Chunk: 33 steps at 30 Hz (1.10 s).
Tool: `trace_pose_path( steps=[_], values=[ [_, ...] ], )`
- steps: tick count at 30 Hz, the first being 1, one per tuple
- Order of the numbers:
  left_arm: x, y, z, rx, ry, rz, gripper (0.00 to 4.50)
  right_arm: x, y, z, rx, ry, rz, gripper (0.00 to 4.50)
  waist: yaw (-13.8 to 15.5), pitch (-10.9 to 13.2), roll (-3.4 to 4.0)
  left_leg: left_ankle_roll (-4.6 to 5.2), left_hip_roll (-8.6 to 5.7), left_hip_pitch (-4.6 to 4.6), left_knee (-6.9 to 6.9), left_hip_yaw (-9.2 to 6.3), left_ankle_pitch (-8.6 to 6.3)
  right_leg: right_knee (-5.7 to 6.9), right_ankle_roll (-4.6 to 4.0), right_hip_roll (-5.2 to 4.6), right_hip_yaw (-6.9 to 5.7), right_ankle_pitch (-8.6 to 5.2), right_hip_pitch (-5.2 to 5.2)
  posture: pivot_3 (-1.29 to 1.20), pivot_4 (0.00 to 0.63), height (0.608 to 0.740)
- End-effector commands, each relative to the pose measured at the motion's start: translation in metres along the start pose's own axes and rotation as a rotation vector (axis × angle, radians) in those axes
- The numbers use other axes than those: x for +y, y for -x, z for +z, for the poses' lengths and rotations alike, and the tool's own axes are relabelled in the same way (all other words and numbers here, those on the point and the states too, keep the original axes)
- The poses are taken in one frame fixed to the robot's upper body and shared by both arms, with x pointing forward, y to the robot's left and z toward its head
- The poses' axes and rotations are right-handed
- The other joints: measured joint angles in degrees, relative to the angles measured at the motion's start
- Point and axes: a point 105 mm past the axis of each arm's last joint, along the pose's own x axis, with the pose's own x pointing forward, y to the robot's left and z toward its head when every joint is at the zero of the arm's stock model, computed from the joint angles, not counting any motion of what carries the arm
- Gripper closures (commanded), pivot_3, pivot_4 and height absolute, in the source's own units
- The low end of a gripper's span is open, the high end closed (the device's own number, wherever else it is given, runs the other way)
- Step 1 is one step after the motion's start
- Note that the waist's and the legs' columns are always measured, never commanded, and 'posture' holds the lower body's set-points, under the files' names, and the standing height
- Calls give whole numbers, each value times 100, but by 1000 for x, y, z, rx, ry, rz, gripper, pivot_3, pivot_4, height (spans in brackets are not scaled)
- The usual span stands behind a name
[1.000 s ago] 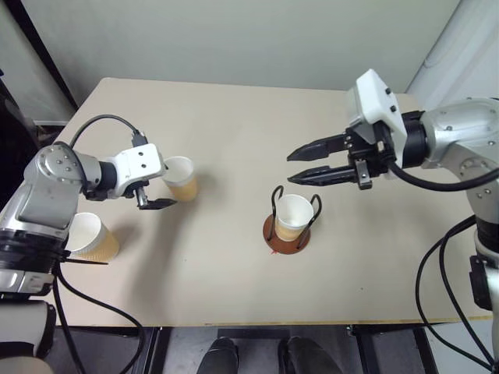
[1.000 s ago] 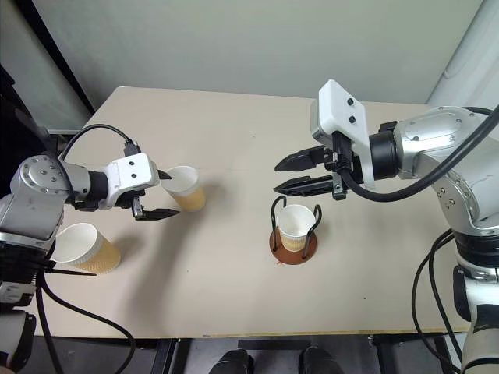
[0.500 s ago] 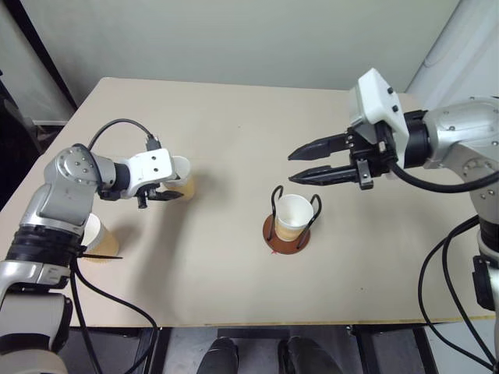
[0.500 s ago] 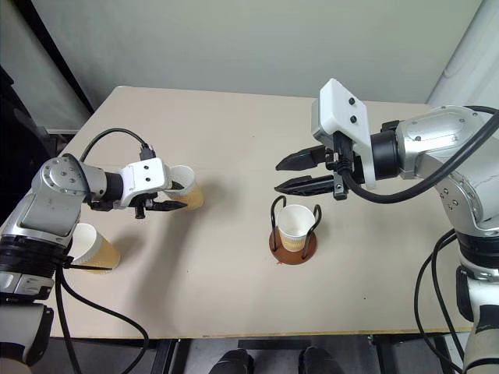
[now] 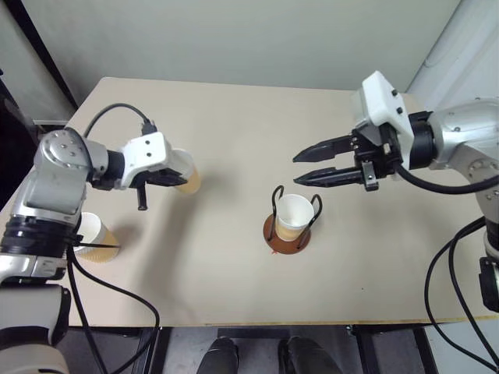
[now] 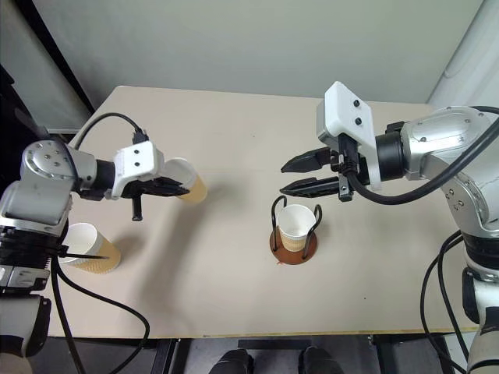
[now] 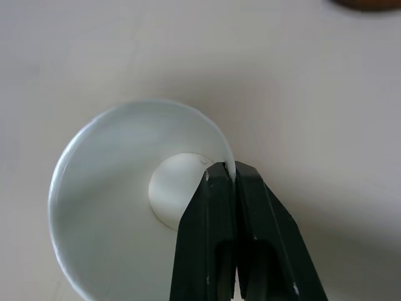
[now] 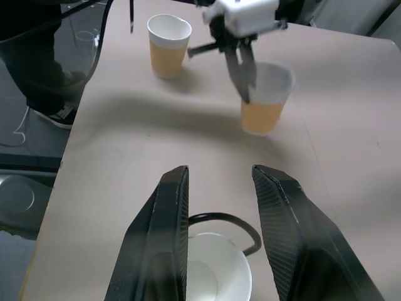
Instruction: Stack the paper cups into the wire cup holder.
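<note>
A second ago the left gripper (image 6: 173,187) stood wide beside the cup (image 6: 189,185) on the table (image 6: 234,132); now it is clenched on that cup's rim, one finger inside and one outside, as the left wrist view shows (image 7: 233,182). The cup is now tilted, its mouth turned toward the gripper, and seems lifted a little off the table, though contact with the surface is hard to judge. The arm's elbow has also swung up and inward, uncovering more of the second cup (image 5: 93,234), which stands upright near the table's left edge, in the same spot as before.

The right gripper (image 5: 310,165) has not moved: it hangs above and just behind the holder (image 5: 287,234), its fingers (image 8: 164,238) parted with nothing between them. The holder sits at mid-table as before, with a third cup (image 5: 293,214) upright between its two wire loops.

No brand, label or writing can be read on any cup, the holder or the arms.
</note>
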Motion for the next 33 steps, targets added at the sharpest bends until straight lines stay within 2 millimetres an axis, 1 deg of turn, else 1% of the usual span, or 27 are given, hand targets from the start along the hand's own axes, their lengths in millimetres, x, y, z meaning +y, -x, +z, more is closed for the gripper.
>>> trace_pose_path(
  steps=[1, 5, 8, 10, 17, 21, 24, 28, 30, 33],
  values=[
    [6, 18, 38, -121, -51, 13, 4488, -1, 8, 5, -1, 36, -27, 2878, 3, 0, 0, 0, 0, -1, 1, 0, 0, 0, 0, 0, 0, 0, 0, 0, 150, 740],
    [3, 22, 59, -202, -65, -27, 4488, -3, 11, 1, 15, 31, -42, 2878, 2, 0, 0, 1, 0, -3, 8, 0, 0, 3, 0, 0, 0, 0, 0, 0, 150, 740],
    [1, 21, 86, -296, -76, -92, 4488, -2, 15, -4, 38, 23, -64, 2878, 21, 0, 0, 2, 0, -3, 11, 0, -1, 7, 0, 0, 0, 0, 0, 0, 150, 740],
    [3, 19, 102, -341, -90, -115, 4488, -1, 17, -9, 57, 22, -78, 2878, 44, 0, 0, 3, 0, -13, 25, -6, -2, 8, 2, 0, -6, 1, 0, 0, 150, 740],
    [4, 6, 145, -433, -174, -223, 4488, 6, 25, -18, 104, 6, -105, 2878, 54, 0, 0, 22, 0, -26, 59, -2, -13, 6, 15, -4, -1, 9, 3, 0, 150, 740],
    [0, 0, 162, -467, -215, -297, 4488, 12, 30, -23, 143, 3, -112, 2878, 56, 0, 0, 27, 0, -33, 68, -3, -15, 4, 22, -4, 0, 12, 3, 0, 150, 740],
    [-2, -4, 170, -479, -235, -336, 4488, 14, 34, -25, 168, 8, -122, 2878, 59, 0, 0, 29, 0, -39, 72, -2, -17, 0, 27, -4, 1, 15, 2, 0, 150, 740],
    [-8, -14, 187, -521, -253, -411, 4488, 11, 43, -19, 183, 24, -174, 2878, 72, 0, 0, 32, 0, -45, 74, -1, -18, -2, 32, -4, 3, 16, 1, 0, 150, 740],
    [-12, -19, 195, -544, -251, -450, 4488, 12, 43, -16, 177, 28, -182, 2878, 86, 0, 0, 35, 0, -50, 80, -1, -20, -4, 37, -4, 4, 19, 0, 0, 150, 740],
    [-19, -28, 202, -559, -249, -512, 4488, 16, 42, -13, 175, 26, -183, 2878, 97, 0, 0, 38, -1, -54, 85, 1, -22, -6, 41, -5, 6, 20, -1, 0, 150, 740]
  ],
)
